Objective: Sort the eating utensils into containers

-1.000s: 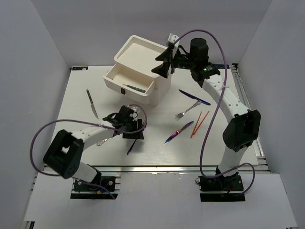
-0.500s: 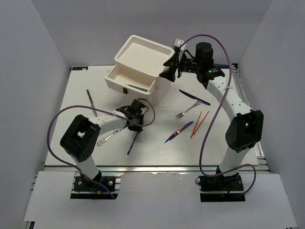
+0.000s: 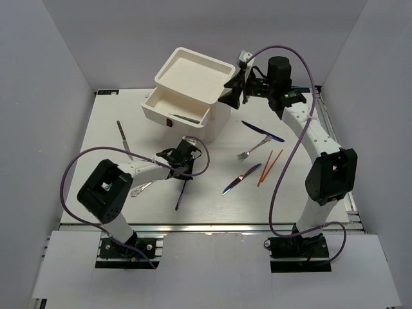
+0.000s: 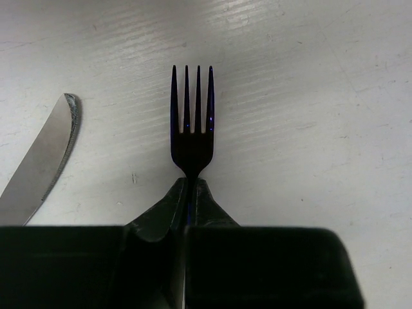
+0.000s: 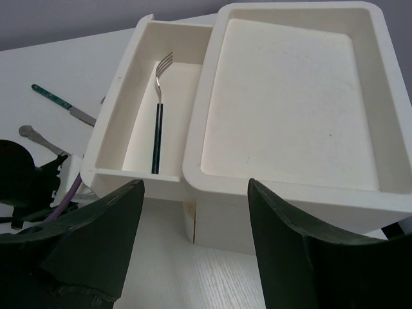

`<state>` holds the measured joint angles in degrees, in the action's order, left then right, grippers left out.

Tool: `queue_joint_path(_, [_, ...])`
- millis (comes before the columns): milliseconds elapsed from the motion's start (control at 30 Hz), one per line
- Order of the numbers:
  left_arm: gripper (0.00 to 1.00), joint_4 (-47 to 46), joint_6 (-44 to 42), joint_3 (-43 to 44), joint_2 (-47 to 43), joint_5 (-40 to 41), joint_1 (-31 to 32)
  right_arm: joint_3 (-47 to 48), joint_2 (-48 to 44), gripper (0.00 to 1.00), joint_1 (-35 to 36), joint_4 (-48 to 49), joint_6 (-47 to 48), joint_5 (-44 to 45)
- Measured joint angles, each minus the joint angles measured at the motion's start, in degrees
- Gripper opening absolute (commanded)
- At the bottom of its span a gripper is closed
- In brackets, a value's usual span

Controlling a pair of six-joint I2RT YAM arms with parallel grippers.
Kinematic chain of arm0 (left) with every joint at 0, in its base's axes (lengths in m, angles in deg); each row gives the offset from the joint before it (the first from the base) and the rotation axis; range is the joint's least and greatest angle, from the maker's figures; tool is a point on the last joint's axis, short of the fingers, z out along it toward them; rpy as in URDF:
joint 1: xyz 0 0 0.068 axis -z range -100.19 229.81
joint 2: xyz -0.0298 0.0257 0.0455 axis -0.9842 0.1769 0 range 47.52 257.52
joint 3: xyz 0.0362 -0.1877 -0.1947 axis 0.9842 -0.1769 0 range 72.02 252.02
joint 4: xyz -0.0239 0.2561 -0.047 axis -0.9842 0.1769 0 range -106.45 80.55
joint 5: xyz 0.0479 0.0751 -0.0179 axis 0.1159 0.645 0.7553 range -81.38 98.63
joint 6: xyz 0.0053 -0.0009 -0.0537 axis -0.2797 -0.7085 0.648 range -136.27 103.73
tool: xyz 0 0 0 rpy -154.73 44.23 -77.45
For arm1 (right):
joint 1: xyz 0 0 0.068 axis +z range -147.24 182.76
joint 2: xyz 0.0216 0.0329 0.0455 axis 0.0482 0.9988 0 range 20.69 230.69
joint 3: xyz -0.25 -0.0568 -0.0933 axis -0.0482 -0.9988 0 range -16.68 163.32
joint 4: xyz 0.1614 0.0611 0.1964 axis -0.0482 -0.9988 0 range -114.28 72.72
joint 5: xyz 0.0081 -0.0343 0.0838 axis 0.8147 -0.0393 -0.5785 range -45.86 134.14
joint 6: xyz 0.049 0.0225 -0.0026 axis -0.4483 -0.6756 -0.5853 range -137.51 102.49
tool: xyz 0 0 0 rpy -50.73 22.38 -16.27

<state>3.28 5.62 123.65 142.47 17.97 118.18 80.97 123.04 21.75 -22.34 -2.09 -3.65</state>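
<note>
Left hand (image 4: 188, 193) clamped on fork (image 4: 191, 122) neck, tines ahead; open drawer (image 3: 154, 114) straight beyond tines, left arm nearer. Right hand (image 3: 233, 91) spread, empty.

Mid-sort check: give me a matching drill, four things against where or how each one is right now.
Things:
1. dark fork
2. teal-handled fork
3. chopsticks
4. right gripper

States:
a. open, at the drawer unit
b. lying in the open drawer
c. lying loose on the table
d. pinched in the left gripper

Pairs: 1-d, 2-b, 3-c, 4-a
</note>
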Motion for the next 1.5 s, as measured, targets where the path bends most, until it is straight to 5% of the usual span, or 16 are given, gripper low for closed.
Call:
queue_joint_path(67, [0.01,-0.55,0.31,-0.59,-0.46,0.26,0.09,0.00,0.00,0.72,0.00,0.00,0.00,0.00])
queue_joint_path(400, [0.00,5.18,1.55,-1.49,-4.59,-1.68,0.13,0.00,0.00,0.71,-0.24,0.00,0.02,0.02])
queue_joint_path(867, [0.00,5.70,-2.03,0.15,-23.52,-12.83,-0.04,0.00,0.00,0.71,-0.92,-0.07,0.50,0.02])
queue_joint_path(1200, [0.00,4.92,-3.26,17.68,-25.35,-21.49,-9.55,0.00,0.00,0.70,-1.38,-0.81,1.40,0.15])
queue_joint_path(1500, [0.00,0.61,14.88,35.85,-10.84,-22.99,-21.77,-1.09,-1.25,0.70,-2.78,-0.90,1.53,2.21])
